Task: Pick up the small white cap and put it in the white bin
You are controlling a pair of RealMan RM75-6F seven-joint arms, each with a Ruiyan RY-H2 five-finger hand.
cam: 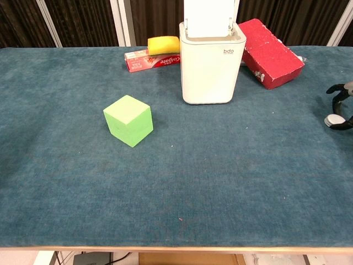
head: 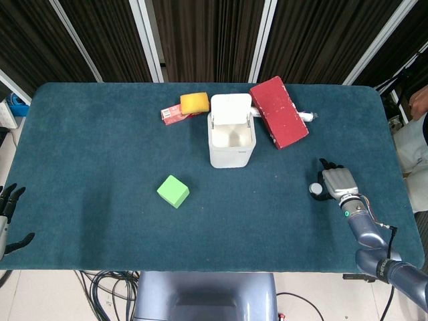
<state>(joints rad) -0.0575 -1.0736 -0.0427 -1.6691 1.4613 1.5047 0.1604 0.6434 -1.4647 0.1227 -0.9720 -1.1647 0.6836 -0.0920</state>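
The small white cap [head: 314,190] is at the right side of the table, pinched between the dark fingertips of my right hand [head: 336,183]. In the chest view the cap [cam: 332,120] sits on the cloth at the right edge, with the fingers [cam: 337,89] curled around it. The white bin [head: 231,155] stands at centre back with its lid up and is seen again in the chest view [cam: 211,66]. My left hand [head: 8,217] hangs off the table's front left corner, fingers apart, holding nothing.
A red brick [head: 278,111] lies right of the bin, between it and the cap. A yellow sponge [head: 194,102] and a toothpaste box [head: 172,115] lie behind the bin on its left. A green cube [head: 173,191] sits left of centre.
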